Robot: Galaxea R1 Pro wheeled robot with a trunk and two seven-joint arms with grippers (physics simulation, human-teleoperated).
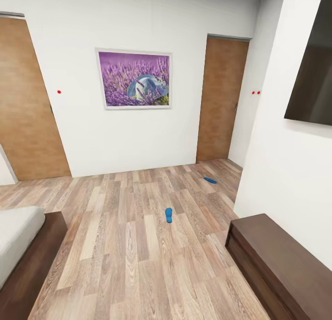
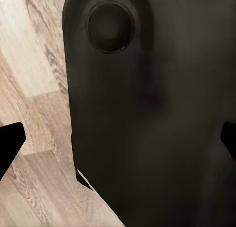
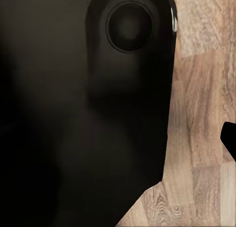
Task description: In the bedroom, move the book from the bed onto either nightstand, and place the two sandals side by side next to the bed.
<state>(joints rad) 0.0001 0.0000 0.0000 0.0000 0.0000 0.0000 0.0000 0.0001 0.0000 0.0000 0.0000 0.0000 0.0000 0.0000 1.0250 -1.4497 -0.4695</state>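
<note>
Bedroom floor [image 1: 138,246] of light wood planks carries both sandals. One sandal [image 1: 168,214] lies flat near the middle of the floor, well apart from the bed [image 1: 18,232], whose off-white mattress corner on a dark platform shows at the floor's left edge. Second sandal [image 1: 210,180] lies farther back, near the right door [image 1: 221,98], well apart from the first. Left door [image 1: 27,103] stands at the far wall's other end, with a lavender picture [image 1: 134,79] hung between the two. Dark dresser [image 1: 281,269] stands against the right wall beneath a dark wall panel [image 1: 313,66].

Left gripper [image 2: 118,138]: dark finger tips show at either side of the left wrist view, set wide apart, nothing between them but the robot's dark body [image 2: 147,114] behind. Right gripper: one finger [image 3: 230,138] shows over the planks; jaw state cannot be told.
</note>
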